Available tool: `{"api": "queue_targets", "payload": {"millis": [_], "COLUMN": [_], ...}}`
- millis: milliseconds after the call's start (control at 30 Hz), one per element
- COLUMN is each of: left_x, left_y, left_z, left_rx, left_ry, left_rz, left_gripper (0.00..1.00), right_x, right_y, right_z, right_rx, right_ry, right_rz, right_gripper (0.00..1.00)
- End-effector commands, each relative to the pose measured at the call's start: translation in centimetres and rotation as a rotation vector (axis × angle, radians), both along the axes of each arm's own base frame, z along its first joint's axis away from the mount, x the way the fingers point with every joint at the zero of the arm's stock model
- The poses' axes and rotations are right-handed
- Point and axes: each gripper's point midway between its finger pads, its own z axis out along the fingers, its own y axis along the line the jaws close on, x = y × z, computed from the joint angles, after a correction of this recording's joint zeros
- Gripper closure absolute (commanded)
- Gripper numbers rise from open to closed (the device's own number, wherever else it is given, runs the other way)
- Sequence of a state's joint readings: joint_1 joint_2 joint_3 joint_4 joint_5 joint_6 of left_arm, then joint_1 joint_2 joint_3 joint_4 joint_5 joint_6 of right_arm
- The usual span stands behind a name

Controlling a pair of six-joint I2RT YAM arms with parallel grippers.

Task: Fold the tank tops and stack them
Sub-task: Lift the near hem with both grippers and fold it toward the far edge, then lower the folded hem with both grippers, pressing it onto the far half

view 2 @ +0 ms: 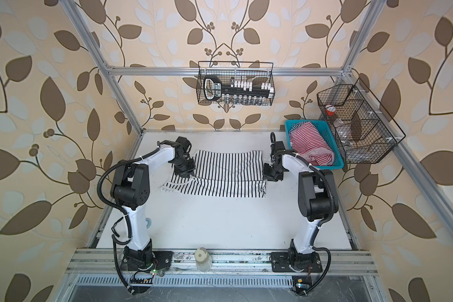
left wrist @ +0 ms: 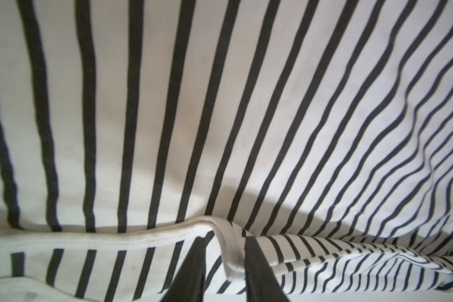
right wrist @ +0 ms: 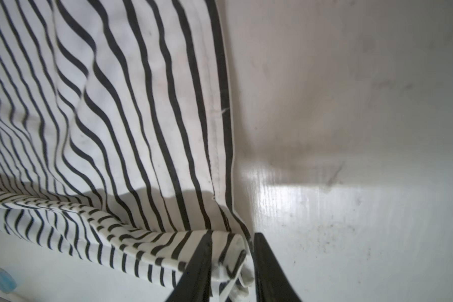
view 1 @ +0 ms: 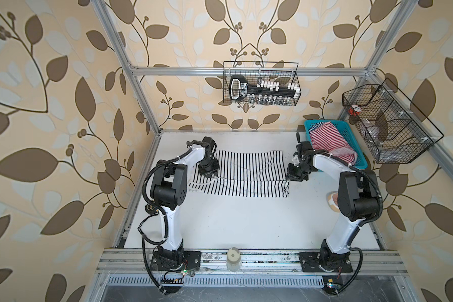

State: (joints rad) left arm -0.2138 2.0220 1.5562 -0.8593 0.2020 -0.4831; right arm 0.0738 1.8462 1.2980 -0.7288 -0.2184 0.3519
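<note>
The black-striped tank top (view 1: 249, 172) (view 2: 225, 172) lies folded lengthwise on the white table, its under layer sticking out along the back. My left gripper (view 1: 211, 177) (view 2: 186, 175) sits at its left end. In the left wrist view its jaws (left wrist: 224, 239) are parted, with a white strap (left wrist: 230, 256) loose between them. My right gripper (view 1: 292, 179) (view 2: 270, 177) is at the right end, jaws (right wrist: 232, 234) parted around the folded corner (right wrist: 228, 251). The red-striped tank top (view 1: 327, 141) (view 2: 309, 143) lies crumpled in the teal basket (view 1: 352, 138) (view 2: 327, 136).
The teal basket stands at the back right of the table. Above it, black wire baskets (view 1: 260, 83) (view 1: 387, 123) hang on the frame. A small jar (view 1: 233, 257) stands on the front rail. A round object (view 1: 332, 200) lies by the right arm's elbow.
</note>
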Motion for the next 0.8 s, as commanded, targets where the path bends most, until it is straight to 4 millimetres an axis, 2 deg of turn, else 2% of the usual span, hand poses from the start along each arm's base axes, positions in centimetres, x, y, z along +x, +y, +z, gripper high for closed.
{"api": "queue_targets", "payload": {"millis": [0,133,200,267,367,467,533,633,767], "left_x": [1.3,1.2,0.6,-0.2,-1.7,-3.1,-3.8,-4.9,-6.1], "left_y": [0.3,1.5,1.5,0.7,-1.7,-3.4,-3.6,-4.0,-3.9], "left_z": [1.7,3.0,3.9,4.6,4.8,3.6,2.3,0.4,-1.8], "left_rx": [-0.008,0.048,0.060,0.054,0.003,-0.038,-0.051,-0.072,-0.081], "left_ry": [-0.038,-0.066,-0.090,-0.112,-0.120,-0.093,-0.062,-0.010,0.037], "left_rz": [0.028,0.059,0.065,0.052,0.007,-0.026,-0.029,-0.030,-0.022], "left_gripper": [0.70,0.70,0.72,0.74,0.78,0.82,0.85,0.88,0.89], "right_x": [1.0,-0.1,-1.8,-3.3,-5.7,-7.4,-8.0,-8.6,-8.9], "right_y": [-0.1,-0.4,-0.6,-0.3,0.9,2.1,2.5,2.6,2.1], "right_z": [0.9,1.9,1.8,2.0,1.8,1.4,1.0,0.1,-1.1], "right_rx": [0.028,0.017,-0.006,-0.019,-0.039,-0.063,-0.084,-0.122,-0.161], "right_ry": [-0.026,-0.060,-0.064,-0.077,-0.086,-0.083,-0.081,-0.058,-0.032], "right_rz": [-0.022,-0.030,-0.031,-0.016,0.030,0.070,0.087,0.095,0.087], "right_gripper": [0.70,0.69,0.70,0.73,0.81,0.90,0.91,0.90,0.83]}}
